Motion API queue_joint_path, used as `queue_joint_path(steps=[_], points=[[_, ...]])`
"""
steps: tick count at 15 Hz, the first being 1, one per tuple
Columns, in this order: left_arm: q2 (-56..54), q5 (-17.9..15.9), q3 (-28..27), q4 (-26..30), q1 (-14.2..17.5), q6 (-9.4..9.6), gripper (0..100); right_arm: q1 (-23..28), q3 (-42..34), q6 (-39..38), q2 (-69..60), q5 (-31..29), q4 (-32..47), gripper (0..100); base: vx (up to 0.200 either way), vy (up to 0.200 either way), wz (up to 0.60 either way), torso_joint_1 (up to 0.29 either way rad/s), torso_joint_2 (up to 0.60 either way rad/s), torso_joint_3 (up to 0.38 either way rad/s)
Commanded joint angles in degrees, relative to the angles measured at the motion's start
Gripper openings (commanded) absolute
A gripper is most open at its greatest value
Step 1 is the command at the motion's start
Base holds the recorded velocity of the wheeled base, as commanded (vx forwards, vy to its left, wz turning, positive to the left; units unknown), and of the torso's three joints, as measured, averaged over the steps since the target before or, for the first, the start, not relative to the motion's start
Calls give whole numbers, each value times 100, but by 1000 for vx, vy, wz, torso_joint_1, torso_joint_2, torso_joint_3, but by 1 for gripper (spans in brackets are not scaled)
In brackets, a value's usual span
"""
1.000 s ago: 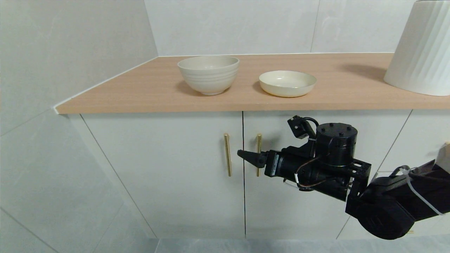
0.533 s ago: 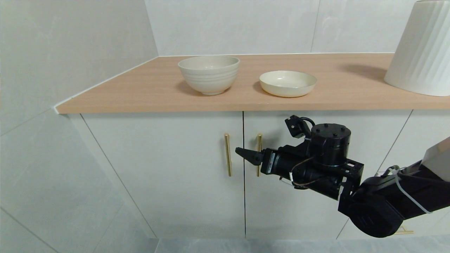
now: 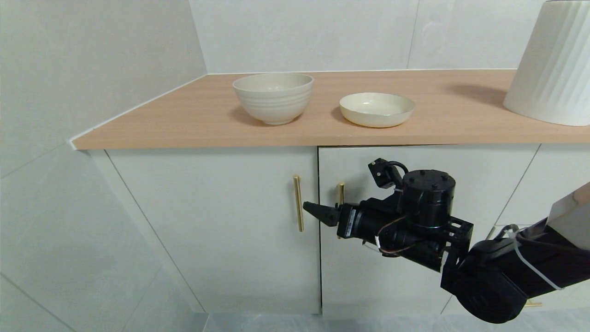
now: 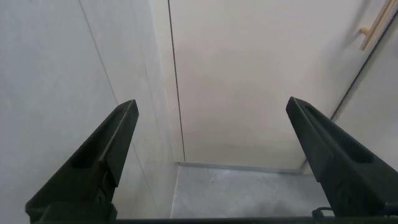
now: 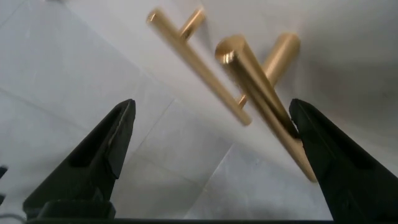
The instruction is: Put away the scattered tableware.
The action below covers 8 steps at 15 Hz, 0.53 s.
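Observation:
A deep cream bowl (image 3: 273, 97) and a shallow cream plate (image 3: 377, 109) stand side by side on the wooden counter (image 3: 193, 124). Below them are two white cabinet doors with brass bar handles. My right gripper (image 3: 322, 213) is at the right door's handle (image 3: 340, 190), and that door (image 3: 368, 276) stands slightly ajar. In the right wrist view this gripper (image 5: 211, 109) is open, with the right door's handle (image 5: 261, 106) between its fingers, close to one finger (image 5: 329, 162); the other door's handle (image 5: 186, 56) lies farther off. My left gripper (image 4: 211, 106) is open with nothing in it, low before the cabinet front.
A tall white ribbed container (image 3: 553, 64) stands on the counter at the far right. Tiled wall (image 3: 69, 92) closes off the left side. The left door's handle (image 3: 298, 203) is just left of my right gripper. Grey floor (image 4: 236, 193) lies below the cabinet.
My right arm has moved left and slightly toward me. The right cabinet door has come slightly open, with a dark gap now along its top edge.

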<state>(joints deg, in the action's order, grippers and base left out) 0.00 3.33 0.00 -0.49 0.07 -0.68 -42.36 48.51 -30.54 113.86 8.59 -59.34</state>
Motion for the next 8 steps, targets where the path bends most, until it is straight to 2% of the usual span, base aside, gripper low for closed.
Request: queue_joint_path(steps=[1,8], points=[[0,1,0,-4,1,-2,100,-88,-52,-5,-66,46,-7,100,0,0,0,0,0,0],[0,1,0,-4,1,-2,100,-185,-1168,30,-1147,591,54,100,0,0,0,0,0,0]])
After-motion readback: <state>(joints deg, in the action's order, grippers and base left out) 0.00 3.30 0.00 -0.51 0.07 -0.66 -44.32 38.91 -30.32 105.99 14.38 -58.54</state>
